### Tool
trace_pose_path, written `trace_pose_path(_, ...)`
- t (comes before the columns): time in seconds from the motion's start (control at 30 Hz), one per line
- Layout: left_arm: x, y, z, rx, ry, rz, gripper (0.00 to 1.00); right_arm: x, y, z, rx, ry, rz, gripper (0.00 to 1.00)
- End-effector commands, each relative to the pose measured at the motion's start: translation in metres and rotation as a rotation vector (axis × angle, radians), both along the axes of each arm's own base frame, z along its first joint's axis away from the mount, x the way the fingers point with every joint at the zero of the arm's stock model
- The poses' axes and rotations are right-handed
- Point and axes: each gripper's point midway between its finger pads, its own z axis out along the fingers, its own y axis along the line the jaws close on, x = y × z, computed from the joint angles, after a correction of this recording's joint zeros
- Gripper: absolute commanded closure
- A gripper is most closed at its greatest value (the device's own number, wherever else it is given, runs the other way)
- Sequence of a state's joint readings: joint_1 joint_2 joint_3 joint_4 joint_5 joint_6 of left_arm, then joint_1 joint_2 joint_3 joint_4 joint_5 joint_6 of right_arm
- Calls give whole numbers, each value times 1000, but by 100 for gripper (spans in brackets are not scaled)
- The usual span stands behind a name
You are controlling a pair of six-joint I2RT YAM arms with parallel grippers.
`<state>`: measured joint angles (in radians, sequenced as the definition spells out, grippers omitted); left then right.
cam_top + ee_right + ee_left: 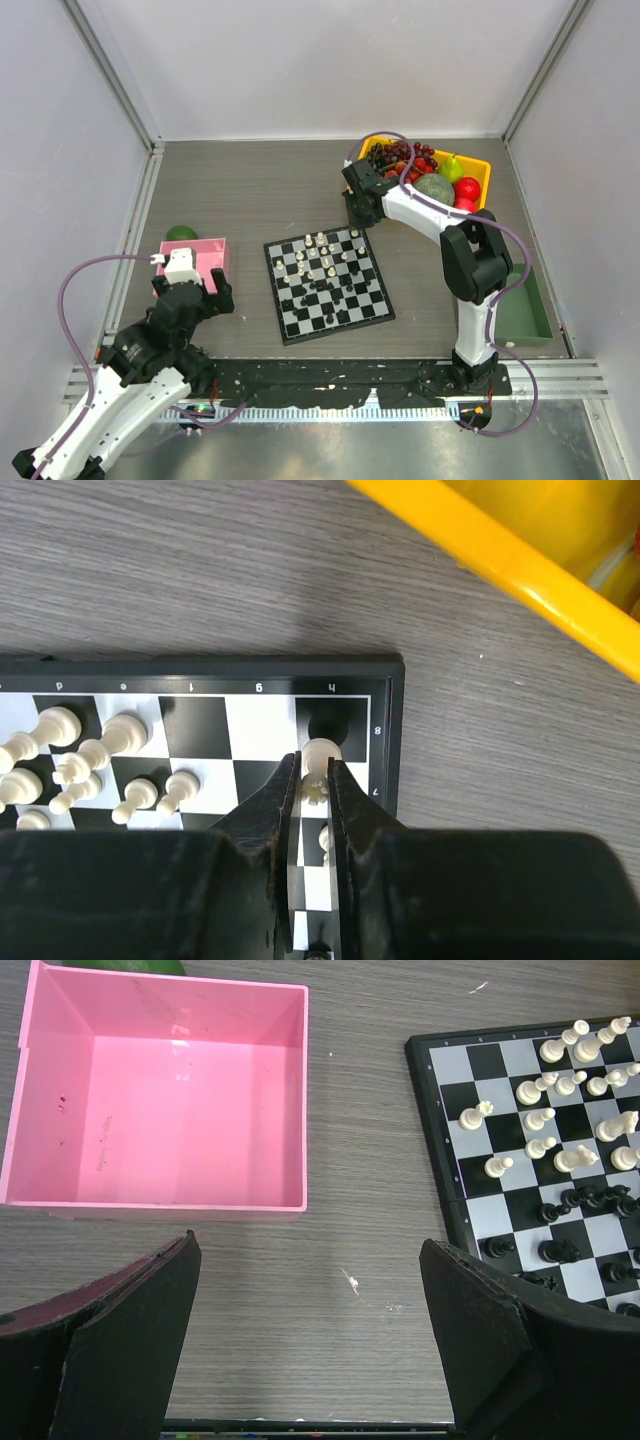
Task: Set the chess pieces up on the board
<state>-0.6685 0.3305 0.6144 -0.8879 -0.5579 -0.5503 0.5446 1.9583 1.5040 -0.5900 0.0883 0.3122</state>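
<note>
The board (328,285) lies mid-table with white chess pieces (320,250) clustered on its far half and black ones (325,292) on its near half, standing unevenly. My right gripper (356,220) hovers over the board's far right corner. In the right wrist view it (316,772) is shut on a white piece (321,750) just above the corner square of the board (200,666). My left gripper (310,1330) stands wide open over bare table, with the board (450,1210) to its right and nothing between its fingers.
A pink tray (205,248) sits just beyond my left gripper, its inside (160,1100) bare, with a green fruit (181,233) behind it. A yellow fruit bin (478,160) stands at the back right, close to my right arm. A green bin (535,310) is at the right edge.
</note>
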Motion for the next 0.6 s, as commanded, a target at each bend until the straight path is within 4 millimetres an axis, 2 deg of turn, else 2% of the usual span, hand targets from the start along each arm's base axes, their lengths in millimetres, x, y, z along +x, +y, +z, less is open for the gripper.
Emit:
trace_pose_path(0.0, 4, 2, 8, -28, -43, 34, 0, 18, 1, 6, 12, -51, -16, 87)
trace_pose_path(0.33, 4, 3, 8, -27, -47, 36, 0, 20, 3, -2, 21, -37, -15, 81)
trace_pose_path(0.43, 5, 3, 8, -29, -48, 36, 0, 19, 5, 2, 33, -37, -5, 73)
trace_pose_path(0.53, 4, 3, 8, -31, -49, 37, 0, 19, 7, 15, 56, -58, 1, 64)
trace_pose_path(0.57, 4, 3, 8, -32, -50, 37, 0, 19, 8, 20, 61, -66, 6, 58)
